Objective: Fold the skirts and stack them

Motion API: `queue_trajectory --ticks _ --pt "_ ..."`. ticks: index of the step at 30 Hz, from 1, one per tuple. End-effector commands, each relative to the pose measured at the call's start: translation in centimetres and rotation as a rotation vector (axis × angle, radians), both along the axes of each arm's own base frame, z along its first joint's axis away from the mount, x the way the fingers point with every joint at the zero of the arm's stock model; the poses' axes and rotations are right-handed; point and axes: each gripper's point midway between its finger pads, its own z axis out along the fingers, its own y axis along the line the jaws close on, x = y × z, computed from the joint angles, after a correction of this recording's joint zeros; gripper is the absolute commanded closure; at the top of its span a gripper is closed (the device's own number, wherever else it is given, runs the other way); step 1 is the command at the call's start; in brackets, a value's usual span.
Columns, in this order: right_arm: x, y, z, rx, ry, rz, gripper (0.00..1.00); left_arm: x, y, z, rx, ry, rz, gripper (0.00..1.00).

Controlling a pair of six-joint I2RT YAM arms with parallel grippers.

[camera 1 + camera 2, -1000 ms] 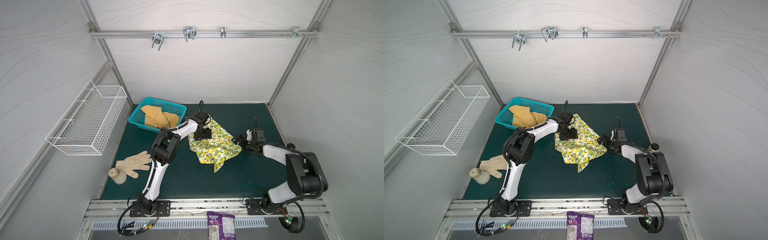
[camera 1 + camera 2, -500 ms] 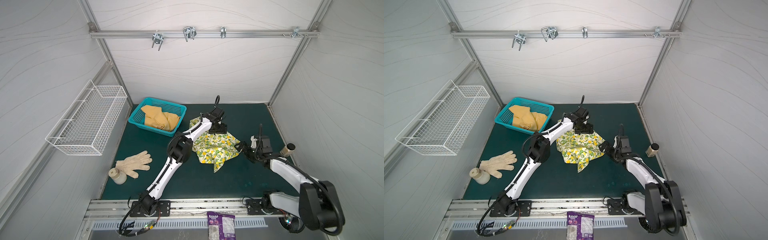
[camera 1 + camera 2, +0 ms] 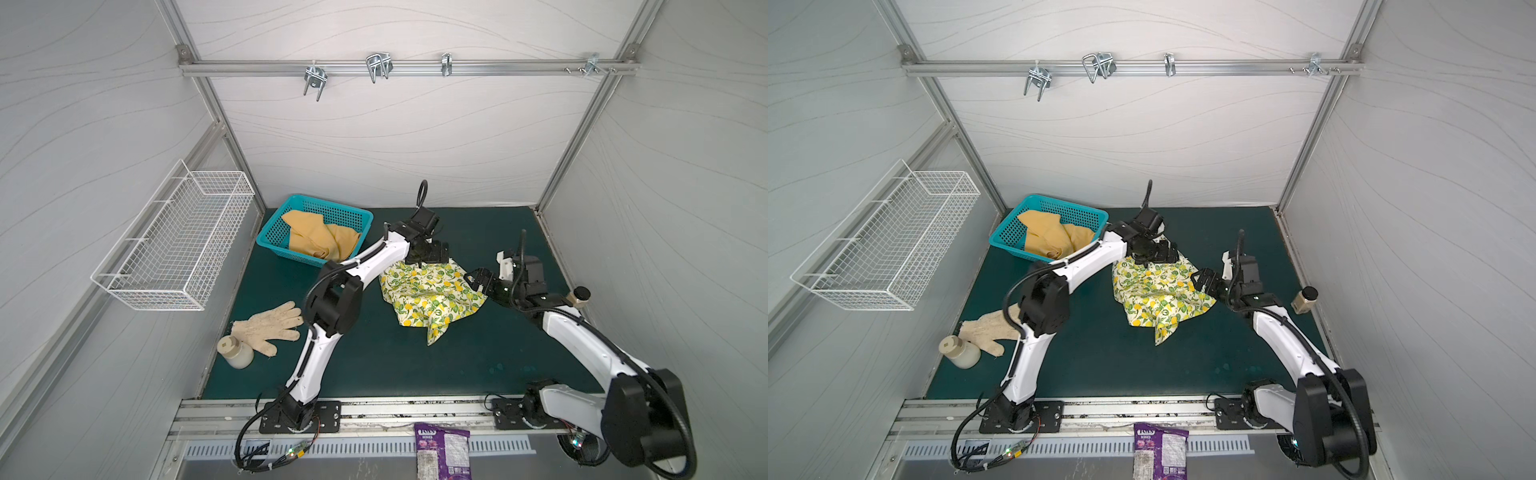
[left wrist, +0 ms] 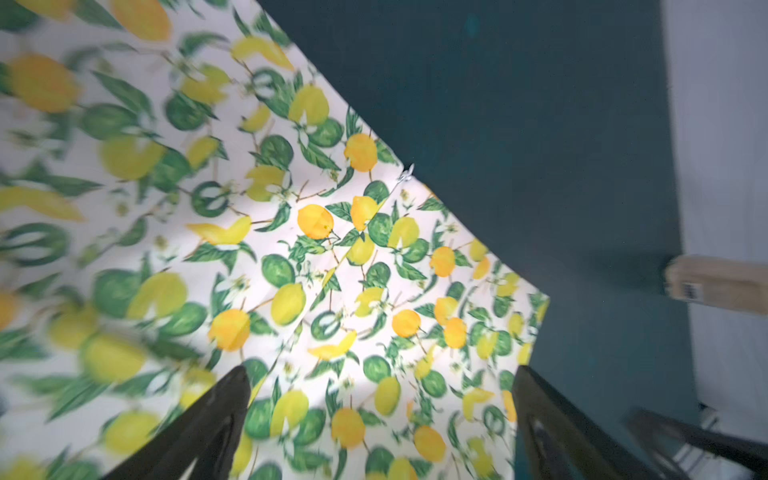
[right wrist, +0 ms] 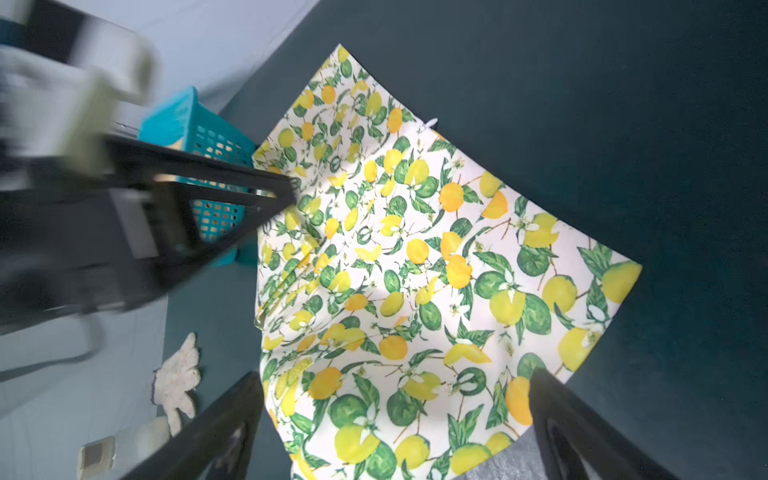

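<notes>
1. Lemon skirt [image 3: 432,299]: I see it in both top views on the green mat [image 3: 374,365], a little toward 2 o'clock from the mat's centre. It lies open and rumpled, with one pointed corner trailing toward 6 o'clock. It is not folded into a tidy shape.
2. Mustard skirt [image 3: 320,239]: it sits bunched inside the teal basket [image 3: 272,232] at the mat's 10 o'clock corner, well apart from the lemon skirt. The two are not stacked.
3. Left gripper [image 3: 430,253]: it stands at the lemon skirt's 12 o'clock edge. In the left wrist view its fingers [image 4: 224,407] are spread wide over the printed cloth and clamp nothing. I cannot tell whether the tips touch the cloth.
4. Right gripper [image 3: 478,278]: it stands at the skirt's 3 o'clock edge. In the right wrist view its jaws gape wide over the cloth, and nothing is held.
5. Other items: a knitted glove [image 3: 270,326] and a cream bottle [image 3: 235,353] lie touching at 8 o'clock. A small jar [image 3: 579,296] stands at the 3 o'clock edge. A snack packet [image 3: 442,451] lies off the mat at 6 o'clock.
</notes>
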Motion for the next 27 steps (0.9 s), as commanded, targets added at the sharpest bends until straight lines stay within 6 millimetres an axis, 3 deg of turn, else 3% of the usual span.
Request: queue_trajectory --ticks 1,7,13,21,27 --pt "1.7 1.5 1.2 0.025 -0.052 0.072 0.01 -0.6 2.8 4.8 -0.059 -0.076 0.112 0.01" --pt "3.7 2.3 -0.6 0.019 0.002 0.091 0.01 -5.9 5.8 1.4 -0.093 0.030 0.164 0.01" --pt "4.7 2.8 -3.3 0.022 0.072 0.096 0.01 -9.1 8.0 -2.9 -0.092 0.090 0.214 0.01" --pt "4.6 3.1 -5.1 0.026 0.106 0.095 0.01 -10.6 10.9 -7.1 0.029 0.125 0.278 0.03" --pt "4.6 3.2 -6.0 0.023 0.127 0.095 0.01 -10.2 10.1 -9.7 0.037 0.170 0.266 0.09"
